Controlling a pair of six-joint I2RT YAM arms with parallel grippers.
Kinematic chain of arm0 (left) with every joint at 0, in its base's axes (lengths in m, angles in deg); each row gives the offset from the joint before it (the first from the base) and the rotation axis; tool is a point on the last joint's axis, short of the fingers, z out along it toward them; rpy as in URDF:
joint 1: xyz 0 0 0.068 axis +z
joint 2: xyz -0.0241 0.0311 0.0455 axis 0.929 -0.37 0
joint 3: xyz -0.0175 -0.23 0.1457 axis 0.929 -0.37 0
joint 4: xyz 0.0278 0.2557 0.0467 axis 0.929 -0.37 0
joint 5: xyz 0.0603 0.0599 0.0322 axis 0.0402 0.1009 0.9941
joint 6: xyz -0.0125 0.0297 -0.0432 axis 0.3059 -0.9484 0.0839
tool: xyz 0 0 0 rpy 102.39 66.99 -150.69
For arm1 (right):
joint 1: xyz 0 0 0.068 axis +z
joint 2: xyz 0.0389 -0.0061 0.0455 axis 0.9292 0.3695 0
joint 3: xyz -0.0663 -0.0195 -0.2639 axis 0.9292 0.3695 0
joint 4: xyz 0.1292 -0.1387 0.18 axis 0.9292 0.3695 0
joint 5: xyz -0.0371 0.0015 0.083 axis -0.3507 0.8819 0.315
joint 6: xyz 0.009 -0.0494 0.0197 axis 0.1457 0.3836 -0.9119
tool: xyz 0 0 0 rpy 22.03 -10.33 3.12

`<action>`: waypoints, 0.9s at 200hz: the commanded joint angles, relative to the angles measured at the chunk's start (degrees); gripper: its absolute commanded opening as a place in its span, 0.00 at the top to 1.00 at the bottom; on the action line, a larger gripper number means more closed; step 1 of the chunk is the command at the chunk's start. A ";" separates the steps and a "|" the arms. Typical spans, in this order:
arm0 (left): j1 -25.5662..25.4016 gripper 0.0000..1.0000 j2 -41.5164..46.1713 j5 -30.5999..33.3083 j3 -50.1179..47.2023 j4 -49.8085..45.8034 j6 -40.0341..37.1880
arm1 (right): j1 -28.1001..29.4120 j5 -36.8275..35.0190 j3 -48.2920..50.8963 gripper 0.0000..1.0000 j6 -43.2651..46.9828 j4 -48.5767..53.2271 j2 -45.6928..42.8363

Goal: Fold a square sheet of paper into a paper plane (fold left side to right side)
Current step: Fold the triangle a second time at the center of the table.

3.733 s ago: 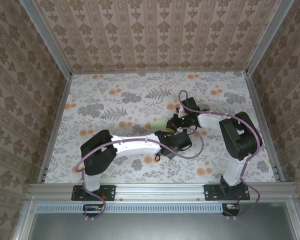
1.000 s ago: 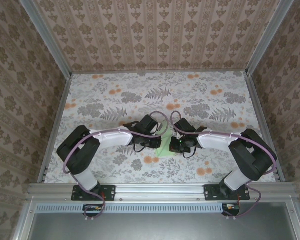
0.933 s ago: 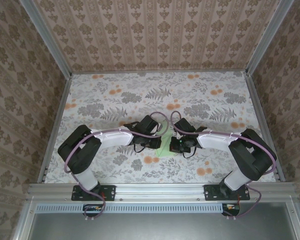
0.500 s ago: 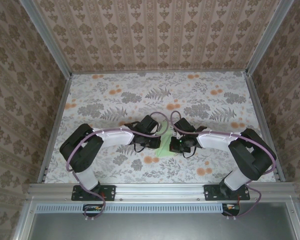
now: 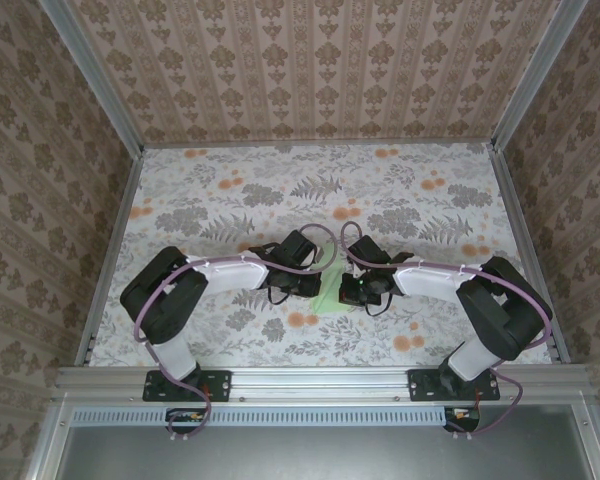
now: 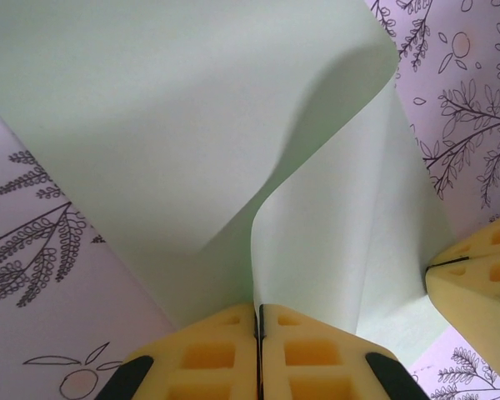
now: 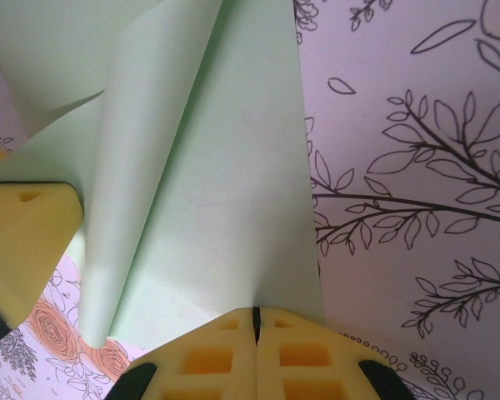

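Observation:
The pale-green paper (image 5: pixel 329 297), partly folded, lies on the floral table between both grippers. In the left wrist view the paper (image 6: pixel 192 125) has one flap curling up, and its edge runs into the seam of my left gripper (image 6: pixel 258 310), which is shut on it. My right gripper (image 7: pixel 256 312) is shut, its tips against the near edge of the flat paper (image 7: pixel 225 192) beside a raised fold. From above, the left gripper (image 5: pixel 315 283) and the right gripper (image 5: pixel 348 291) face each other a few centimetres apart across the sheet.
The table (image 5: pixel 230 200) wears a printed cloth of grey ferns and orange flowers. Patterned walls and metal rails (image 5: pixel 108 260) enclose it on three sides. A yellow finger of the other gripper (image 6: pixel 475 283) sits close by at the paper's corner.
Over the last second hardly anything moved; the left arm's elbow drifted slightly. Since the oldest frame both grippers have come down either side of the paper.

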State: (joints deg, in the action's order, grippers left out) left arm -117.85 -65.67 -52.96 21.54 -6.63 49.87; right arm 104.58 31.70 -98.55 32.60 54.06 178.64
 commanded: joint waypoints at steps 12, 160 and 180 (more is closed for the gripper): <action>0.73 0.91 -0.88 0.09 0.95 1.40 -0.27 | 0.38 -1.82 0.14 0.99 1.08 4.02 2.68; 1.31 0.90 -2.45 -0.74 1.28 1.35 0.25 | 0.38 -1.82 -0.03 0.99 1.54 4.44 3.06; 1.37 0.90 -2.45 -0.53 1.38 1.17 0.33 | 0.38 -1.81 0.05 0.99 1.54 4.48 3.09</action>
State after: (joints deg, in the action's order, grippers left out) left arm -116.93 -66.82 -53.57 21.93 -5.04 49.89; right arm 104.58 31.70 -99.19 33.04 54.91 179.09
